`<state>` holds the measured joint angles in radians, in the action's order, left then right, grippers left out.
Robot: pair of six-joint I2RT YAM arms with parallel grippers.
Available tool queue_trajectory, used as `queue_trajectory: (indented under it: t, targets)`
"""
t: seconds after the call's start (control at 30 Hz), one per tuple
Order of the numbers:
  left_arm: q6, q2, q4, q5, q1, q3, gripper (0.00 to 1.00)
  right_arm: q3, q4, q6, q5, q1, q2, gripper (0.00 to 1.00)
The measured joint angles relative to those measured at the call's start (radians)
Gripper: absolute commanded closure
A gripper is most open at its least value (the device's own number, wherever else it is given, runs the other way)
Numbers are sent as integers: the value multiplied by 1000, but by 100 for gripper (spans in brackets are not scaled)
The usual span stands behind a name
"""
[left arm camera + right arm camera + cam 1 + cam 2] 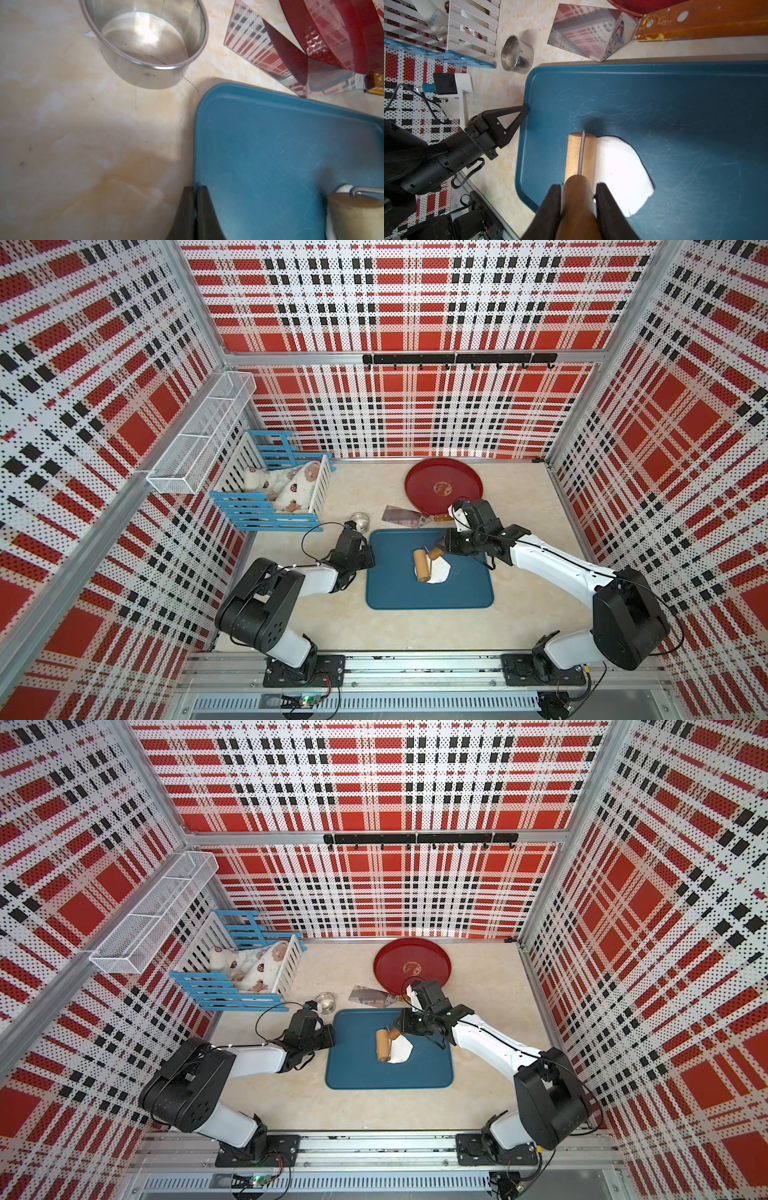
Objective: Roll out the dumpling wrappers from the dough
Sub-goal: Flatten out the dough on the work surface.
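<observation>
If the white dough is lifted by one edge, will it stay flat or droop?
The dough looks thin and soft, so it likely sags. Its uneven edge suggests it may tear. Pressed under the wooden roller, it may cling to the blue board.

A single word can be read, in the right wrist view: pale blue letters, seemingly "Bear", are printed on white fabric (pixel 432 17) inside the slatted crib (pixel 473 31). It is well apart from the wooden roller (pixel 580 153), beyond the steel cup (pixel 517 55). The gold emblem (pixel 443 488) on the red tray (pixel 419 477) cannot be deciphered.
</observation>
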<state>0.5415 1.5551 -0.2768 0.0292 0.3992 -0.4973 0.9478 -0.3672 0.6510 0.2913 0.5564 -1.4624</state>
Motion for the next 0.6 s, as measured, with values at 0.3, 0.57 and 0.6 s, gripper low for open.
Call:
queue_trajectory:
  t: [0.3,0.57,0.6]
  targets:
    - [0,-1,0,-1,0,0,100,3,-24,6,-41,5,30,100]
    - [5,-6,2,0,-1,5,100,-19,-130,-10,-133,-2,125,100]
    - [5,-6,2,0,-1,5,100,-27,-129,-10,-136,-3,131,100]
